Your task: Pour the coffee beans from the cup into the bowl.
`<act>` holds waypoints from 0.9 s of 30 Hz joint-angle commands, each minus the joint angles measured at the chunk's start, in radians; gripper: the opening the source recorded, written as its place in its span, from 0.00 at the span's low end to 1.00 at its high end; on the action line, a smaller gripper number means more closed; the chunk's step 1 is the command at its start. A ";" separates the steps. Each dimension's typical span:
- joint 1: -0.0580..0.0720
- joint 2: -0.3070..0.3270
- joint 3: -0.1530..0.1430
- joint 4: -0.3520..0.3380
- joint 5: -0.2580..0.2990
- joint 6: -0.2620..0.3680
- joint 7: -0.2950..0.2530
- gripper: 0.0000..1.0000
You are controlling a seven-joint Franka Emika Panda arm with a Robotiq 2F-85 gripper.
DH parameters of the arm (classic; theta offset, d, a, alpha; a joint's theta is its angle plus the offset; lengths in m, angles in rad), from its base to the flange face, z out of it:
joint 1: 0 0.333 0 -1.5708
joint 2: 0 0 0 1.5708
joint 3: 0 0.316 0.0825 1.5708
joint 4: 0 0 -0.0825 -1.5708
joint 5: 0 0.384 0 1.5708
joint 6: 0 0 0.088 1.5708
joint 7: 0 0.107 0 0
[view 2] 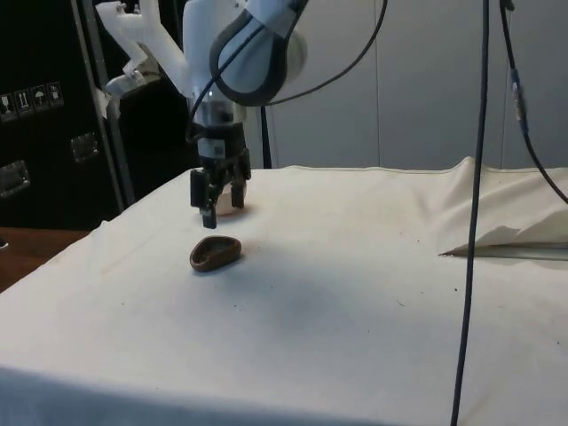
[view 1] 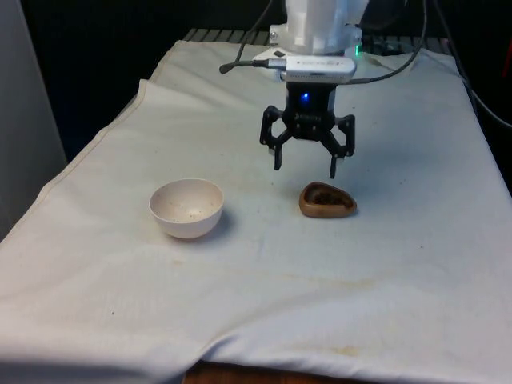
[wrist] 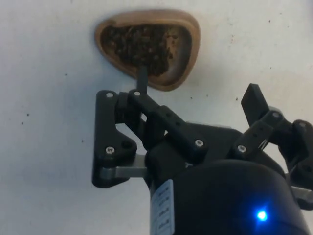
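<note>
Front view: gripper hangs above the brown cup, fingers apart; white bowl well apart toward the front view's left.
Side view: cup rests on the desk.
Wrist view: beans fill the shallow cup; probably light, rigid, spill-prone; grip across the rim.

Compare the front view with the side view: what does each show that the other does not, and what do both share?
Front view alone: the whole of the white bowl, partly hidden in the side view, sitting to the front view's left of the brown cup, and the dark beans inside the cup. Side view alone: a creased fold of cloth at the table's edge. Both: the open gripper hovering just above the cup, touching nothing.
</note>
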 commanded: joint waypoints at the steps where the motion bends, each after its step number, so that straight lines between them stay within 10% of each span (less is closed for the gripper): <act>1: -0.012 0.010 0.014 0.003 0.015 0.011 -0.018 1.00; 27: -0.030 0.099 0.006 0.061 0.143 0.020 -0.166 1.00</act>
